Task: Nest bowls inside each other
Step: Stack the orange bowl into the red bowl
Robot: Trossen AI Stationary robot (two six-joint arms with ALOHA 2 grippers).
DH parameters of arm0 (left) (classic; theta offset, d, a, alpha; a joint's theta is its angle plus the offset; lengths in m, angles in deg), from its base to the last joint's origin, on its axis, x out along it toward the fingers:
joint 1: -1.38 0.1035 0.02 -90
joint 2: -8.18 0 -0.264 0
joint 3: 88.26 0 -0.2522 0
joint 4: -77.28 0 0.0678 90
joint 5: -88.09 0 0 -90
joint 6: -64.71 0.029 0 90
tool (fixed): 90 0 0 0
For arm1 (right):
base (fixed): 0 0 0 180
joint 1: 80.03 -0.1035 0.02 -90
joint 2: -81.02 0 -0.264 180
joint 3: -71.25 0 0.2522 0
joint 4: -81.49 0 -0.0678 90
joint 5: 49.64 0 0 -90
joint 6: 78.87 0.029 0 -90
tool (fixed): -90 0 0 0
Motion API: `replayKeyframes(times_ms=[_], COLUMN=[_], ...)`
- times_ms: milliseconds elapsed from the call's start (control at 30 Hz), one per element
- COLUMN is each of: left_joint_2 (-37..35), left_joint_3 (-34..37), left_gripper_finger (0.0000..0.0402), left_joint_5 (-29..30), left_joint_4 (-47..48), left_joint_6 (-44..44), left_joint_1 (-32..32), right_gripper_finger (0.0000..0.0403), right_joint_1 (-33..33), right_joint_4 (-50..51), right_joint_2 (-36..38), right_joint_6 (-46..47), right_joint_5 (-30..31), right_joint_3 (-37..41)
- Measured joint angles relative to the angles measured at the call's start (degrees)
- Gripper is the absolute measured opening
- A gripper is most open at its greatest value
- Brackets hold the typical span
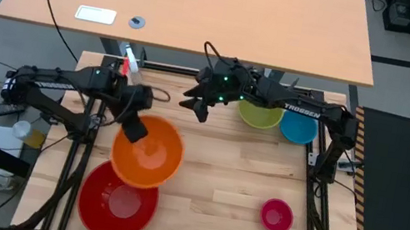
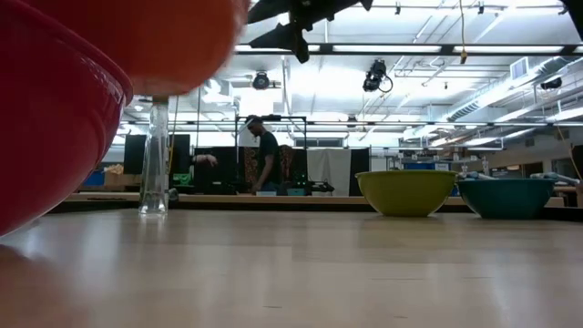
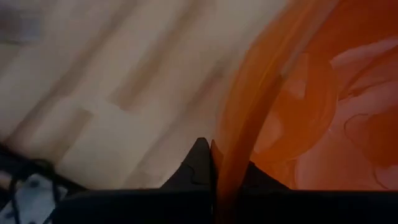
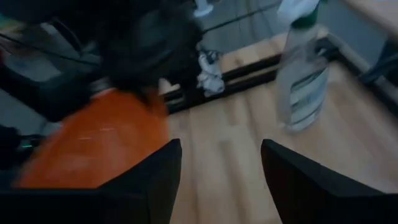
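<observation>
Two pincers are in play. The left pincer [image 1: 133, 129] is clenched on the rim of the orange bowl [image 1: 149, 153]; the left wrist view shows the thin orange wall pinched between its dark fingers [image 3: 198, 163]. That bowl hangs tilted above the worktop [image 1: 221, 169], overlapping the far edge of the red bowl [image 1: 117, 203], and the low view suggests it is clear of the wood, though the blur there makes this uncertain. The right pincer [image 1: 200, 104] hovers near the middle of the worktop's far side, its jaws released and partly open with nothing between them; its own view looks past them at the orange bowl and a spray bottle [image 4: 303, 78].

Further out, the green bowl [image 1: 260, 114] and blue bowl [image 1: 299, 128] sit side by side at the far right, and the small pink bowl [image 1: 277, 216] stands alone at the near right. No bowl is nested yet, so I judge the task barely begun: the orange one looks bound for the red, with three more to follow.
</observation>
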Motion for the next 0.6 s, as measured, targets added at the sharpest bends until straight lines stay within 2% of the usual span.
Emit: replayKeyframes(times_ms=[267, 433, 600], left_joint_2=[0.0, 0.45, 3.14], left_joint_3=[0.03, 3.03, 8.13], left_gripper_finger=[0.0008, 0.0009, 0.0012], left_joint_5=[-5.93, -4.89, -2.21], left_joint_4=[-0.21, -4.57, -9.18], left_joint_6=[5.41, 4.0, -0.43], left_joint_1=[-13.89, -23.43, -28.86], right_gripper_finger=[0.023, 0.0229, 0.0229], right_joint_1=[1.59, 3.1, 3.78], right_joint_4=[-5.87, -5.79, -5.27], right_joint_2=[-0.04, 0.09, 0.09], right_joint_6=[-1.41, -1.25, -0.85], right_joint_5=[1.6, 1.36, 0.22], right_joint_3=[0.19, 0.19, 0.19])
